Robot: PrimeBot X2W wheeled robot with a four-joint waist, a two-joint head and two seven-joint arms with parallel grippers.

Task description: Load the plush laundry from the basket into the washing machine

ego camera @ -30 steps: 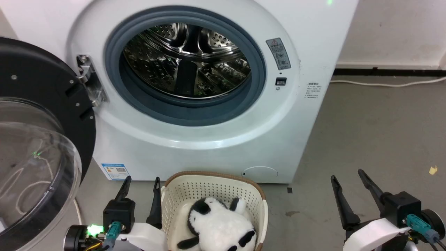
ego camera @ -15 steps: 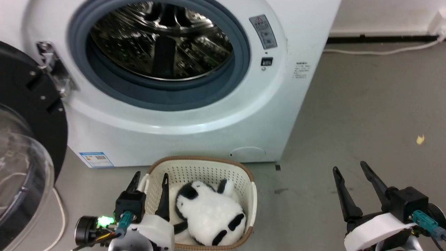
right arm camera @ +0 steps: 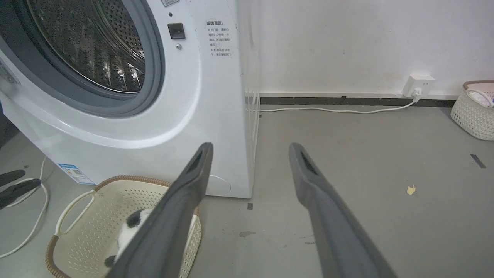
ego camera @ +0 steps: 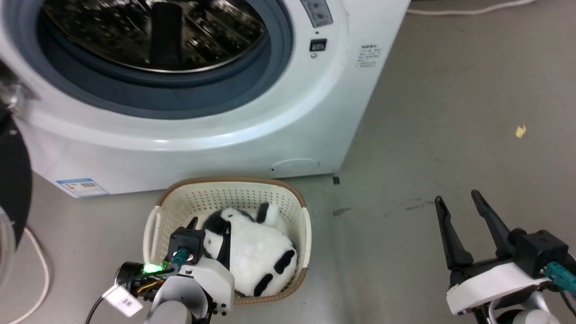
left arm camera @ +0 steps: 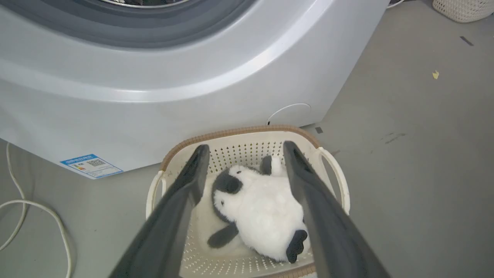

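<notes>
The plush laundry (ego camera: 261,252), a white panda with black patches, lies in the cream basket (ego camera: 252,189) on the floor in front of the washing machine (ego camera: 225,135). The machine's grey-ringed opening shows the steel drum (ego camera: 153,31). My left gripper (ego camera: 210,223) is open and hangs over the basket's left half. In the left wrist view its fingers (left arm camera: 185,193) frame the panda (left arm camera: 262,208) without touching it. My right gripper (ego camera: 457,198) is open over bare floor to the right of the basket, nothing between its fingers (right arm camera: 193,177).
The black-framed door (ego camera: 13,180) stands open at the far left. A white cable (ego camera: 38,270) curls on the floor below it. A second woven basket (right arm camera: 474,112) and a wall socket (right arm camera: 418,83) sit far right. A yellow scrap (ego camera: 520,131) lies on the grey floor.
The head camera has tilted down, so the whole scene has slid up. My left gripper has gone from beside the basket's left rim to over the basket, at the panda. The right gripper has moved only a little.
</notes>
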